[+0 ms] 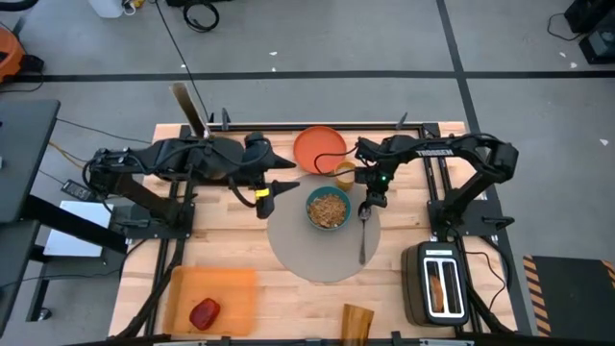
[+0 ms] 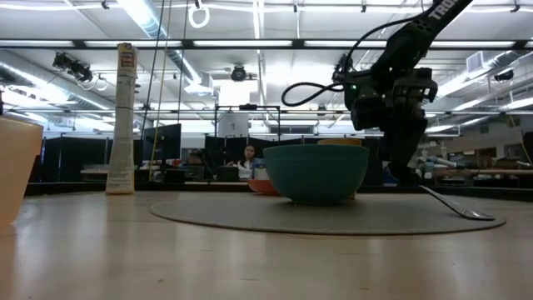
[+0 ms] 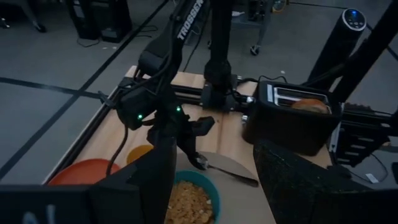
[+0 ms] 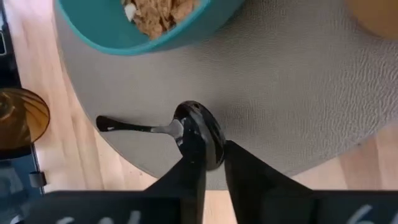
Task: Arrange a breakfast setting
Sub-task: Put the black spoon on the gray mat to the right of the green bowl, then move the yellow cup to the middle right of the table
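Observation:
The round grey mat (image 1: 322,252) lies mid-table. On its far part stands the teal bowl (image 1: 329,208), filled with cereal. The metal spoon (image 1: 363,235) lies on the mat to the bowl's right, with my right gripper (image 1: 365,206) opening around its far end. Beyond the mat are the orange plate (image 1: 320,147) and the yellow cup (image 1: 344,174). The toast (image 1: 438,286) stands in the toaster (image 1: 437,281). The red apple (image 1: 204,313) rests on an orange board. My left gripper (image 1: 286,178) hangs open and empty, high up to the left of the bowl. My right gripper has the spoon's bowl end (image 4: 200,127) between its fingertips (image 4: 194,155), with only a narrow gap between them. The fingers slant down from the table's far side. The spoon's handle (image 4: 124,127) lies on the mat, pointing toward the near edge.
A tan cereal box (image 1: 189,109) stands at the far left edge. An amber glass (image 1: 357,325) is at the near edge, and the orange board (image 1: 213,296) is near left. The toaster fills the near right corner. Bare wood lies between board and mat.

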You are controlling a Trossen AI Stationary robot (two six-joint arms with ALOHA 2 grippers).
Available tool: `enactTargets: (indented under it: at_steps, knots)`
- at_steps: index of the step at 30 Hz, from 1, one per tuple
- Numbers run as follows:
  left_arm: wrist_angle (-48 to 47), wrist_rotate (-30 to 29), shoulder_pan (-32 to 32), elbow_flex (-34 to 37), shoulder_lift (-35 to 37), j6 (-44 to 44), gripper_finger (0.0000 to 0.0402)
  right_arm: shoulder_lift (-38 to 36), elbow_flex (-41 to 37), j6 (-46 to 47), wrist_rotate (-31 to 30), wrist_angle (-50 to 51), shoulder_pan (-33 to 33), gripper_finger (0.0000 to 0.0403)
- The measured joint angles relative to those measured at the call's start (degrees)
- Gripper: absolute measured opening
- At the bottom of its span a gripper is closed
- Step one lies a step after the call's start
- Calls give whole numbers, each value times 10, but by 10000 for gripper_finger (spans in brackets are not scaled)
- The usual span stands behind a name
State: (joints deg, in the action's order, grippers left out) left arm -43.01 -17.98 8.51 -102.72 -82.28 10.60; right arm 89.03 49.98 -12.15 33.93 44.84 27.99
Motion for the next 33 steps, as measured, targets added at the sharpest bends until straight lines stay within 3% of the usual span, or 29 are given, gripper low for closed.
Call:
enactTargets:
  at_steps: [8, 12, 15, 25, 33]
  knots:
    - [0, 0, -17, 0, 0, -8, 221, -35, 10, 16, -50, 18, 0, 133]
    - [0, 0, -24, 0, 2, -18, 221, -81, 49, 30, -109, 80, -12, 139]
    - [6, 0, -24, 0, 5, -23, 221, -123, 78, 84, -116, 95, -39, 139]
    - [11, 1, -11, 0, 5, -38, 221, -212, 93, 284, -90, 93, -243, 139]
    - [13, 5, 13, 0, 5, -53, 221, -172, 93, 430, -82, -45, -386, 163]
